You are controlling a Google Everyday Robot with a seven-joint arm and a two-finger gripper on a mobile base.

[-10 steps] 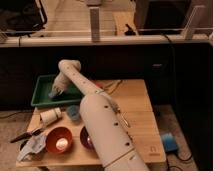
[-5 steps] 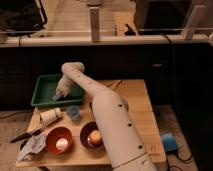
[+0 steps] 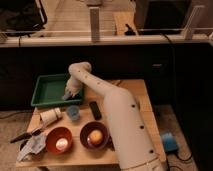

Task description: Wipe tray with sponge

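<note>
the wiping step is in hand. the arm (image 3: 107, 107) reaches from the lower right across the surface (image 3: 131, 92) and bends down into the tray (image 3: 47, 90), which sits at the surface's back left. the gripper (image 3: 68, 93) is low over the tray's right end, near its front rim, and the sponge (image 3: 67, 94) appears to be under it, pressed to the tray floor; whether the jaws are closed on the sponge i cannot tell. the next move calls for a sweep leftward along the bare green floor, keeping steady downward pressure and staying inside the raised rim. the cup (image 3: 73, 112) and the black bar (image 3: 95, 109) lie just in front of the tray.
</note>
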